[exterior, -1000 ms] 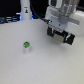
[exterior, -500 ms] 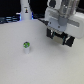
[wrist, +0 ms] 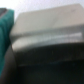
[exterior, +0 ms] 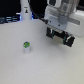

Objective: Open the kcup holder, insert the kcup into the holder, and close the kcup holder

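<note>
The kcup (exterior: 26, 47), a tiny cup with a green top and whitish body, stands alone on the white table at the exterior view's left. The kcup holder (exterior: 60, 36), a grey boxy unit, is at the exterior view's right. My gripper (exterior: 56, 27) hangs from the white arm around the holder, far from the kcup. Its black fingers are apart, on either side of the grey holder. The wrist view is blurred and filled by a grey boxy surface (wrist: 50, 30) very close to the camera.
A white bottle-like object (exterior: 23, 10) stands at the back on the exterior view's left. Dark equipment lines the table's far edge (exterior: 10, 21). A teal patch (wrist: 5, 27) shows at one side of the wrist view.
The arm has shifted slightly lower. The kcup has not moved.
</note>
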